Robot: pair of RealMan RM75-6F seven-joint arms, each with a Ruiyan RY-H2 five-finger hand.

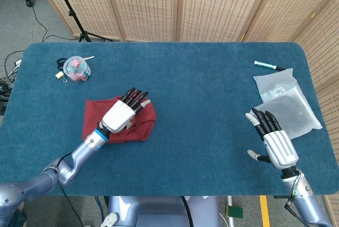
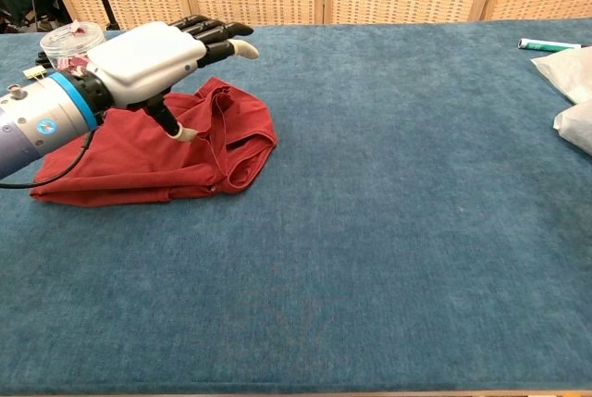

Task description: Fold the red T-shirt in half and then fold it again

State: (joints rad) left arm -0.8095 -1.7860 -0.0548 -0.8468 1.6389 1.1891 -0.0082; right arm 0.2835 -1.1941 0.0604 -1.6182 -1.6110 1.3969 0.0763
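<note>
Above the folded red T-shirt (image 1: 114,124), on the near-left part of the blue table (image 1: 201,110), the left hand (image 1: 122,115) hovers flat with its fingers (image 2: 220,31) stretched forward and apart, holding nothing, its thumb angled down toward the cloth though contact with it cannot be told. Over at the near-right edge, well apart from the shirt, the right hand (image 1: 275,142) is raised with its fingers spread and empty, just beside two clear plastic bags (image 1: 286,105) with a pen (image 1: 269,66) lying beyond them. At the far-left corner sits a small clear tub of clips (image 1: 76,70) with a loose binder clip (image 1: 60,75) beside it.
</note>
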